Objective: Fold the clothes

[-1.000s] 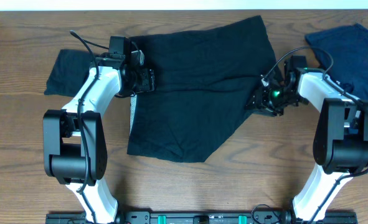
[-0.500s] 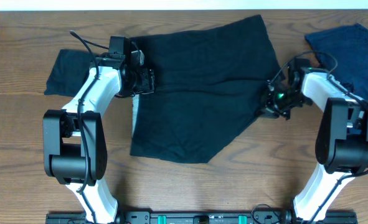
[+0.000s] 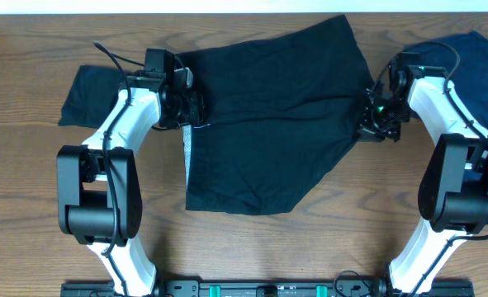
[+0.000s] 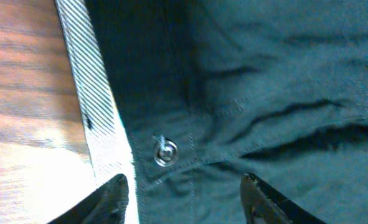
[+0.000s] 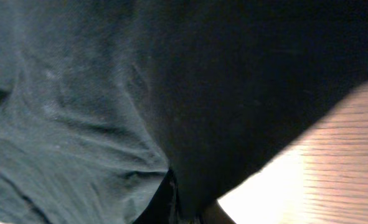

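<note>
A large black garment (image 3: pixel 268 115) lies spread across the middle of the table. A whitish striped strip (image 3: pixel 186 147) shows along its left edge, and also in the left wrist view (image 4: pixel 90 106) beside a metal button (image 4: pixel 165 152). My left gripper (image 3: pixel 191 107) is open over that edge (image 4: pixel 187 199), its fingers apart on either side of the waistband. My right gripper (image 3: pixel 374 121) is shut on the garment's right edge, and the fabric bunches at its jaws (image 5: pixel 184 214). A small black garment (image 3: pixel 91 92) lies at the far left. A navy garment (image 3: pixel 466 62) lies at the far right.
The wooden table (image 3: pixel 310 247) shows bare wood in front of the garment. The right arm (image 3: pixel 442 115) reaches over the navy garment. A white wall edge (image 3: pixel 244 7) runs along the back.
My right gripper has moved right and toward the back, pulling the black garment with it. The garment's left edge has slid right, exposing more of the whitish strip. The left gripper has stayed put.
</note>
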Available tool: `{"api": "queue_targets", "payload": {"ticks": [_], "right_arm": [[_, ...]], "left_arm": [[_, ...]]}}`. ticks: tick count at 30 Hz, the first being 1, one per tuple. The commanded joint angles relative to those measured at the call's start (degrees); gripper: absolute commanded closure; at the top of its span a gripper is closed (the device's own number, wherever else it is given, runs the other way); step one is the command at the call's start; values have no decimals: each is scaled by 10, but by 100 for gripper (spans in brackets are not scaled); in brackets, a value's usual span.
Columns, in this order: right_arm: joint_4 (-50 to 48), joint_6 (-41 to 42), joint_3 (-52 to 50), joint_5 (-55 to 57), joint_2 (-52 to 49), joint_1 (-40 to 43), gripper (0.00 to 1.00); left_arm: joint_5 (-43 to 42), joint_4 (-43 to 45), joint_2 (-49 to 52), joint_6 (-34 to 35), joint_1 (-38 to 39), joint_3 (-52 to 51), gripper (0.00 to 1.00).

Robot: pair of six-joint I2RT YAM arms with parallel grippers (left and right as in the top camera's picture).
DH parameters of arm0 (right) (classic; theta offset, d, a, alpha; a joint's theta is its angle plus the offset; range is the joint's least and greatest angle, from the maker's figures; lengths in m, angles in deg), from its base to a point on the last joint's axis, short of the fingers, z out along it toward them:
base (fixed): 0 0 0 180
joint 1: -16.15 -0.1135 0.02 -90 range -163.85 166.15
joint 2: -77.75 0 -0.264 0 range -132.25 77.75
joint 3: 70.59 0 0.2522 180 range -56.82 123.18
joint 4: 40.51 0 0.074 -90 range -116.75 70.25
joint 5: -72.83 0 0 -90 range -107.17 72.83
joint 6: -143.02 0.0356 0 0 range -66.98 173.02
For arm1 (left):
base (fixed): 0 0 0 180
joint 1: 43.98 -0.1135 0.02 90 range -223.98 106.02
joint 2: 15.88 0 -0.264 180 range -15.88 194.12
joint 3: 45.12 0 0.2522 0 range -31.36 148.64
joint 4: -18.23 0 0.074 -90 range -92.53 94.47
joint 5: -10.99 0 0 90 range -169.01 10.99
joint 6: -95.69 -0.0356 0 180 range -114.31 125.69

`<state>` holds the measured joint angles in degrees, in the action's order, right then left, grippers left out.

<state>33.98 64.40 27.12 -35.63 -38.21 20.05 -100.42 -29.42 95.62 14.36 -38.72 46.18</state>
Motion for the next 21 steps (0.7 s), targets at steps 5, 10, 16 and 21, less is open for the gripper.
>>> {"api": "queue_targets", "payload": {"ticks": [5,10,16,21], "right_arm": [[11,-12,12,12,17,-7,71],[63,-45,12,-39,17,-4,38],[76,-45,-14,-3,17,-1,42],[-14,-16,-76,-45,17,-6,45]], "left_arm": [[-25,-61,-50,-9,0,-4,62],[-19,-83,-53,-9,0,-4,81],[-19,-83,-53,-9,0,-4,81],[-19,-85,-53,-9,0,-5,81]]}}
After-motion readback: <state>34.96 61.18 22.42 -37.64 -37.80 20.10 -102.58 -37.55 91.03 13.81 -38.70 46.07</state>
